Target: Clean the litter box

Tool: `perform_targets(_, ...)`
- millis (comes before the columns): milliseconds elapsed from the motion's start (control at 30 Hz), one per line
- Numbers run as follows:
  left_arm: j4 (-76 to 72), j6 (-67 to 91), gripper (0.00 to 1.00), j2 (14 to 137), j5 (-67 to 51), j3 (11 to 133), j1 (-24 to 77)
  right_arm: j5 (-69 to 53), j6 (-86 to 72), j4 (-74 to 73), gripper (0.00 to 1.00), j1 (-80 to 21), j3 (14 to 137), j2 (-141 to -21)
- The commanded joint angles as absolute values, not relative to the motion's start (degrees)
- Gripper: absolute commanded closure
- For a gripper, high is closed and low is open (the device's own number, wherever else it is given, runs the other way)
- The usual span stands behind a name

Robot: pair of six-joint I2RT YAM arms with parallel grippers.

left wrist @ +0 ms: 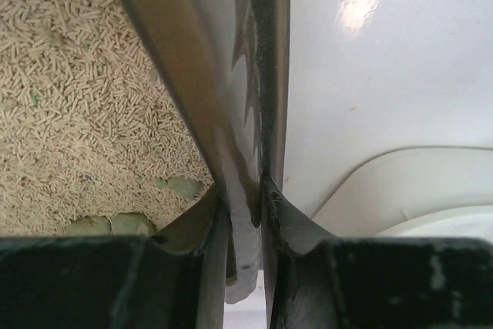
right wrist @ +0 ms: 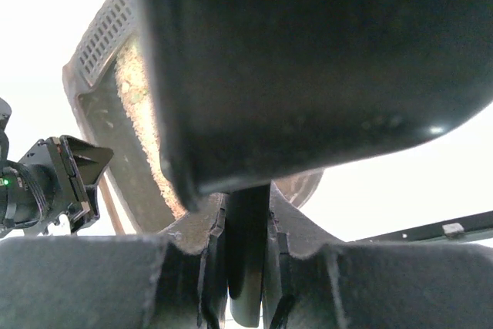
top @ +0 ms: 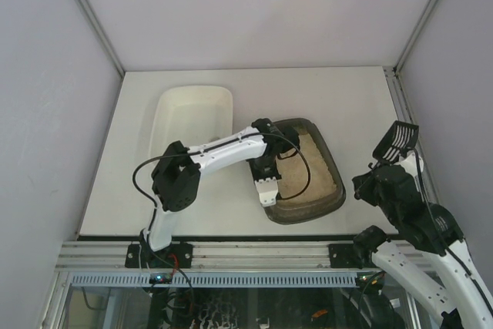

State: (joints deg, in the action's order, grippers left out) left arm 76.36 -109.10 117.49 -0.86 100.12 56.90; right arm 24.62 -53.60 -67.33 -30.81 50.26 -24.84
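The litter box [top: 310, 213], a dark brown-grey tray with beige litter [top: 312, 169], sits right of the table's middle. My left gripper [top: 266, 181] is shut on its left rim; in the left wrist view the gripper [left wrist: 246, 190] pinches the rim [left wrist: 192, 75], with litter [left wrist: 77, 98] and greenish clumps [left wrist: 182, 187] inside. My right gripper [top: 383, 162] is shut on the handle of the black slotted scoop [top: 397, 142], held raised to the right of the box. In the right wrist view the gripper [right wrist: 246, 213] clamps the handle and the scoop [right wrist: 308, 59] hides most else; the box [right wrist: 96, 109] shows at left.
A white tray [top: 192, 113] lies at the back left, close beside the litter box; its edge shows in the left wrist view [left wrist: 416, 190]. The table's right edge and a frame rail [top: 400, 105] run close to the scoop. White walls enclose the table.
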Motion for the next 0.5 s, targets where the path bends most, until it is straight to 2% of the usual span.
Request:
perform_targets(0, 71.7, -115.6, 0.98, 116.6, -5.4, 105.2, 56.6, 21.9, -52.3, -57.6, 1.00, -30.6, 48.9, -29.5)
perform_targets(67, 72.4, -114.8, 0.85, 117.3, -6.5, 107.8, 56.6, 21.5, -51.4, -56.0, 1.00, -30.6, 48.4, -31.6)
perform_targets(100, 72.5, -114.2, 0.57, 117.5, -7.3, 108.9, 56.6, 21.2, -50.8, -55.2, 1.00, -30.6, 48.3, -32.6)
perform_targets(133, 72.9, -113.7, 0.08, 117.6, -8.2, 110.0, 56.5, 20.9, -50.4, -54.5, 1.00, -30.6, 48.3, -33.2)
perform_targets(167, 73.4, -113.2, 0.01, 117.7, -8.9, 111.2, 56.2, 20.5, -49.8, -53.6, 1.00, -30.6, 48.3, -34.0)
perform_targets(333, 77.7, -110.5, 0.00, 117.1, -11.6, 117.3, 55.8, 16.0, -46.1, -50.2, 1.00, -30.4, 48.3, -37.1)
perform_targets(467, 79.8, -106.4, 0.00, 114.6, -12.6, 120.8, 55.1, 5.3, -42.1, -48.4, 1.00, -29.2, 49.2, -40.2)
